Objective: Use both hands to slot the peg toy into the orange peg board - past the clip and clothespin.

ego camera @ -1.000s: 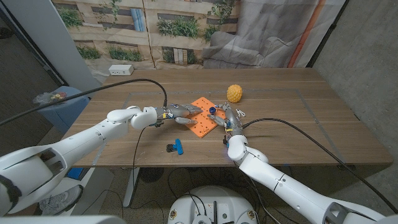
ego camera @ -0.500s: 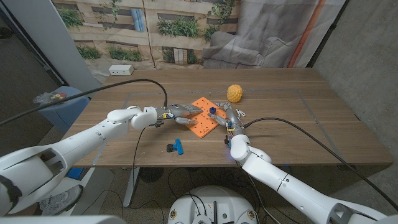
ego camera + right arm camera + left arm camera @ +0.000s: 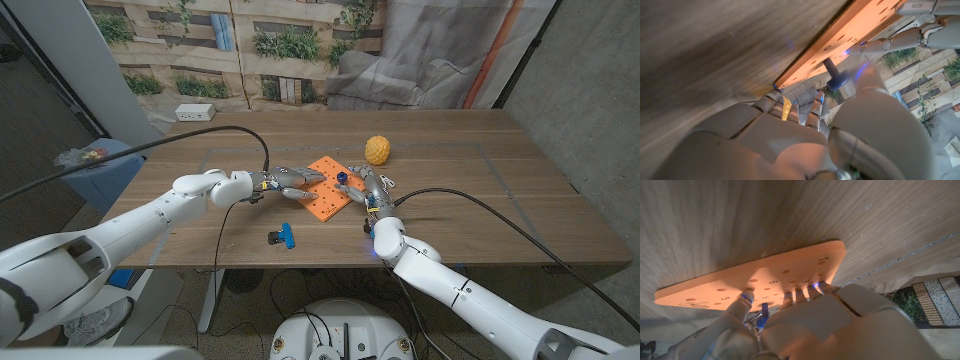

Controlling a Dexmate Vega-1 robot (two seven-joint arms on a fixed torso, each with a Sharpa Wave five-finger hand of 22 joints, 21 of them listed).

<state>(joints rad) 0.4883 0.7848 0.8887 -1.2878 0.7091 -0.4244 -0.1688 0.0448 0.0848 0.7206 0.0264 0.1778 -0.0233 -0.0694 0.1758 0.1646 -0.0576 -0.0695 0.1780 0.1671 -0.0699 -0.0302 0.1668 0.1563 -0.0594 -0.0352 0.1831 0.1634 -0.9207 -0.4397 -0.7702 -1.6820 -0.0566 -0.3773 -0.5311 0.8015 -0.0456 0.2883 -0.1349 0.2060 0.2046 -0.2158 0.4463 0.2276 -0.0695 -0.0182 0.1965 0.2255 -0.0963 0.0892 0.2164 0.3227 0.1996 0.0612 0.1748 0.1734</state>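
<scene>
On desk (image 3: 480, 190) centre: two robot hands at an orange peg board (image 3: 325, 186), peg already slotted.

Largest to smallest: board lies flat; left hand (image 3: 285, 181) rests w/ spread fingers pressing its near edge, holding nothing. Right hand (image 3: 368, 190) is open beside dark blue peg toy (image 3: 342, 178) just over board's right edge. Judged near task's end: peg brought in, insertion done. Blue clip (image 3: 282, 236) sits nearer, well apart.

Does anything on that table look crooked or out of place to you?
A little. The orange peg board lies at an angle to the table's edges, not square. The left hand rests its fingers on it. A blue and black clip lies alone nearer the front edge. Nothing looks spilled or broken.
</scene>
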